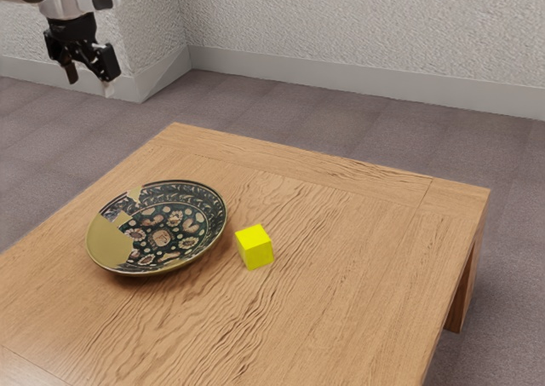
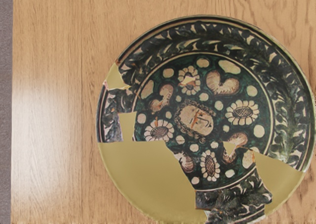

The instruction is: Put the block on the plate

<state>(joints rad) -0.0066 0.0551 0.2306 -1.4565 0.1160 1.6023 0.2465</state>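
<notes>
High at the exterior view's upper left, my black gripper [image 1: 89, 76] hangs in the air with its two fingers apart and nothing between them. The yellow block [image 1: 255, 247] rests on the wooden table, just beside the plate on the exterior view's right side, with a small gap between them. The round plate [image 1: 162, 233] has a dark floral pattern with plain olive-gold patches and lies face up with nothing on it. In the wrist view the plate [image 2: 197, 120] appears from above, below my hand.
The wooden table [image 1: 358, 258] has its far edge and a corner toward the exterior view's right, with a leg [image 1: 464, 292] beneath. Grey floor [image 1: 341, 122] and a pale textured wall [image 1: 366, 37] lie beyond it. In the wrist view, bare tabletop [image 2: 54, 110] borders the plate.
</notes>
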